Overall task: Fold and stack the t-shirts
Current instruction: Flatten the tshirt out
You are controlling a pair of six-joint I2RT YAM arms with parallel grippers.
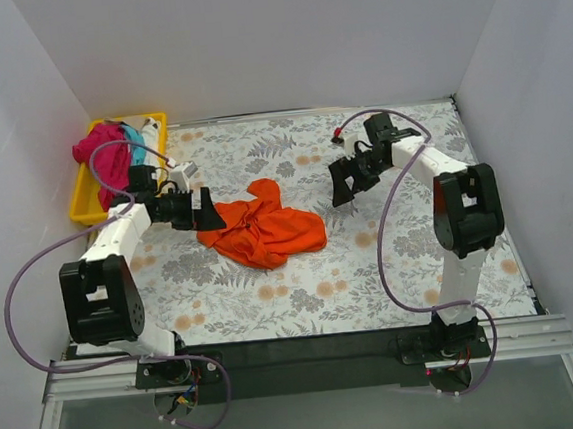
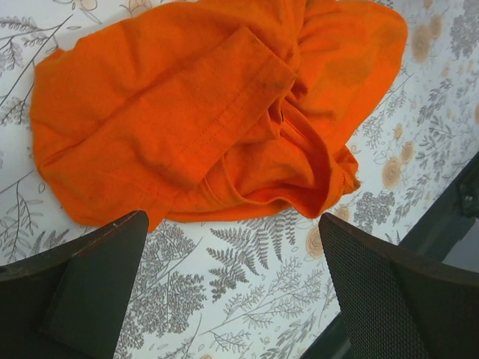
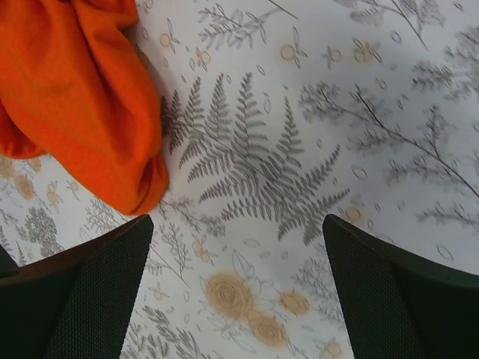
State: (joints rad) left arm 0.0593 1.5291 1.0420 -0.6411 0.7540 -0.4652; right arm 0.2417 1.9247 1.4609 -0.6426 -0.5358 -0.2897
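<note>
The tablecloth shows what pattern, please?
Tablecloth: grey ferns and tan flowers on white; best in right wrist view.

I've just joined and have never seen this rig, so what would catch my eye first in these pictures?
The orange t-shirt lies crumpled in a heap mid-table on the floral tabletop. The left gripper is open right at its left edge, and the right gripper is open off to its right, apart from it. At the far left corner, a yellow tray holds a magenta shirt and a teal shirt bunched together.
</note>
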